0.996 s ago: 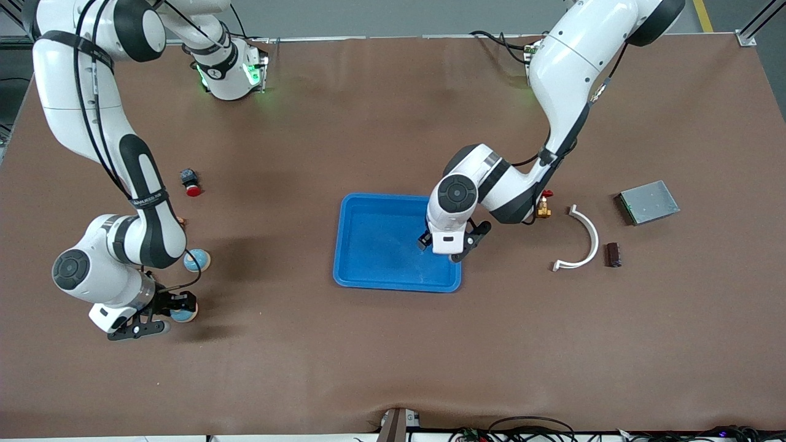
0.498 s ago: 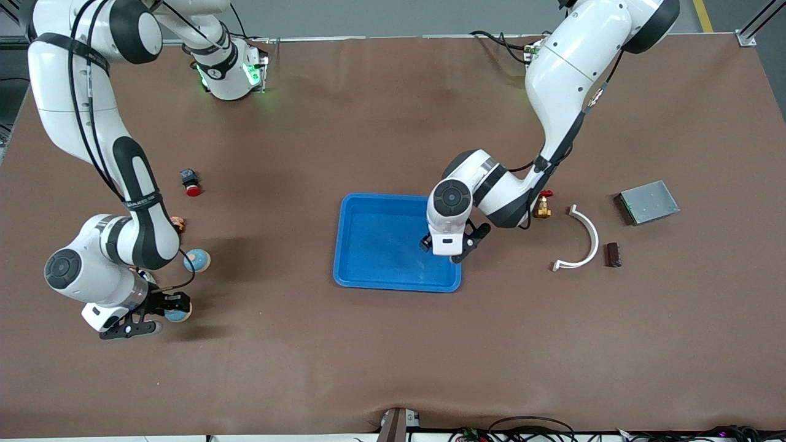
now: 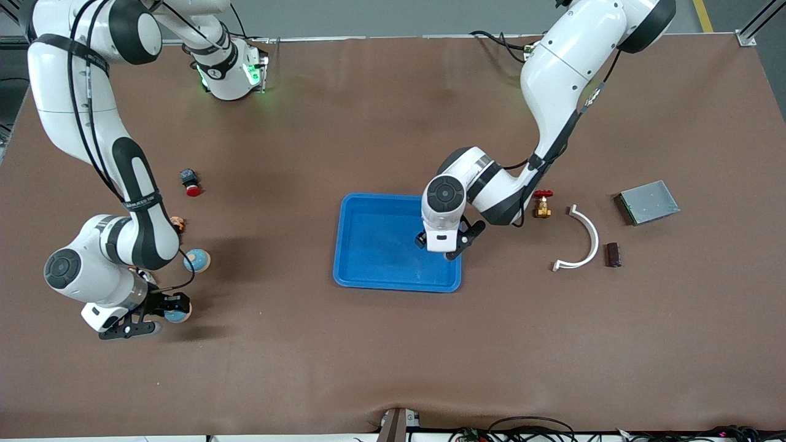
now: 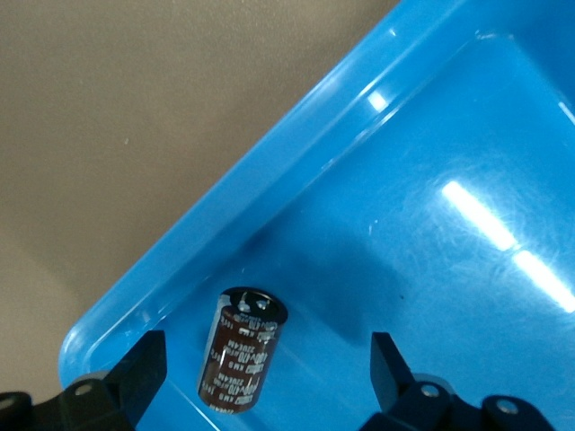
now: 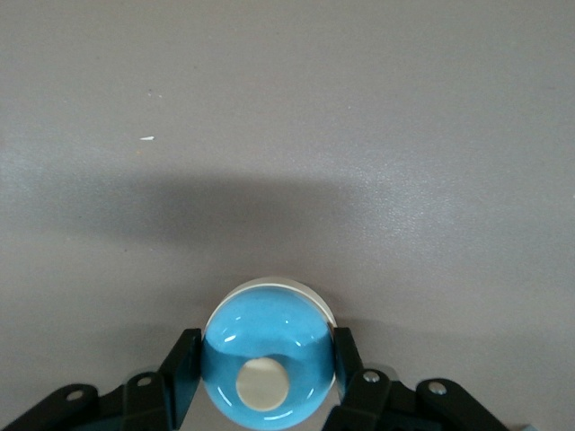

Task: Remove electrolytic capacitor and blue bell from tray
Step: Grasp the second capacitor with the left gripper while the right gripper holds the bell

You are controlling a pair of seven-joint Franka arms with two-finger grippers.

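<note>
Fingers (image 5: 349,364) of the right gripper (image 5: 267,368) clamp the bell (image 5: 267,359); left gripper (image 4: 260,373) spread over capacitor (image 4: 243,361) in tray (image 4: 296,171).

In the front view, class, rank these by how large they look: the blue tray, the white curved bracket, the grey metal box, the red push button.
Largest to smallest:
1. blue tray
2. white curved bracket and grey metal box: they look about alike, so unranked
3. red push button
</note>
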